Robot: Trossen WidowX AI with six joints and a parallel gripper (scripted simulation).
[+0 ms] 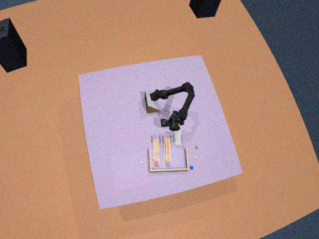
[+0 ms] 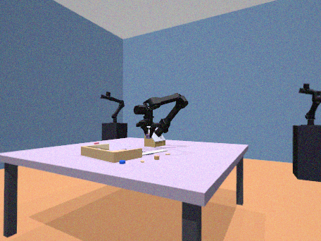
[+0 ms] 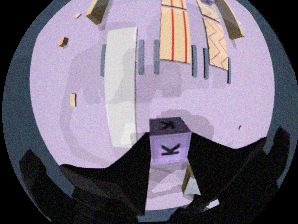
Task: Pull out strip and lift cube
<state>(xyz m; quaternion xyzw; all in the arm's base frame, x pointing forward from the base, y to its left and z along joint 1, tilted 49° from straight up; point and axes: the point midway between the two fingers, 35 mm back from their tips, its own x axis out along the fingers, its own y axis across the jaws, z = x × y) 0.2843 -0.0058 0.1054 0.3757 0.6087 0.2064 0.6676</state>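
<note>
My gripper [image 2: 148,135] [image 3: 165,135] is shut on the purple cube marked K [image 3: 170,148] and holds it above the table; the arm hides this cube in the top view. The plain white strip [image 1: 178,139] [image 2: 155,152] [image 3: 120,75] lies in one piece, with nothing on it, outside the open side of the wooden enclosure. The red-lined strip [image 1: 167,146] [image 3: 173,37] and the zigzag strip [image 1: 156,146] [image 3: 218,47] lie beside it, each with a gap across it. A pink cube [image 1: 157,163] and a purple cube [image 1: 168,163] sit at their far ends.
The wooden enclosure [image 1: 169,170] [image 2: 127,155] has low walls on three sides. Thin grey guides [image 3: 141,57] flank the strips. A wedge-shaped stand [image 1: 151,107] [image 2: 150,142] is near the arm. A blue piece [image 1: 192,168] [image 2: 122,162] and a small orange block [image 1: 197,147] [image 2: 156,157] [image 3: 63,42] lie outside the enclosure.
</note>
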